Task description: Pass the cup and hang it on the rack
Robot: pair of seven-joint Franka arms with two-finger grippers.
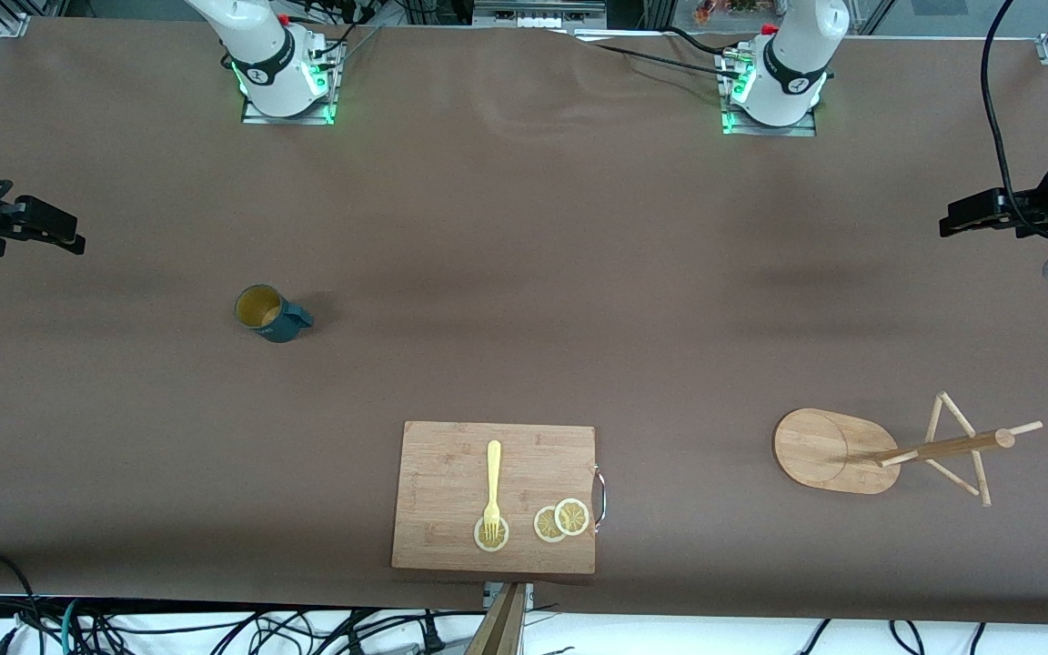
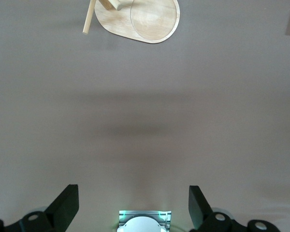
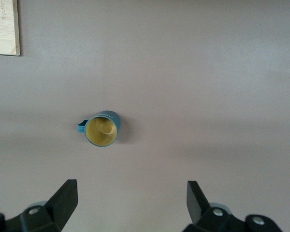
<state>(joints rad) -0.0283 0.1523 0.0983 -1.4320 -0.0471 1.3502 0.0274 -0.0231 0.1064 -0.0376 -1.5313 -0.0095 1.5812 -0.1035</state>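
The cup, a dark teal mug with a tan inside, stands upright on the brown table toward the right arm's end, its handle pointing toward the left arm's end. It also shows in the right wrist view. The rack, a bamboo mug tree with an oval base, a pole and thin pegs, stands toward the left arm's end, nearer the front camera; its base shows in the left wrist view. My right gripper is open and empty, high at its end of the table. My left gripper is open and empty, high at its end.
A rectangular wooden cutting board lies near the table's front edge in the middle, with a yellow fork and lemon slices on it. Its corner shows in the right wrist view. Cables hang off the front edge.
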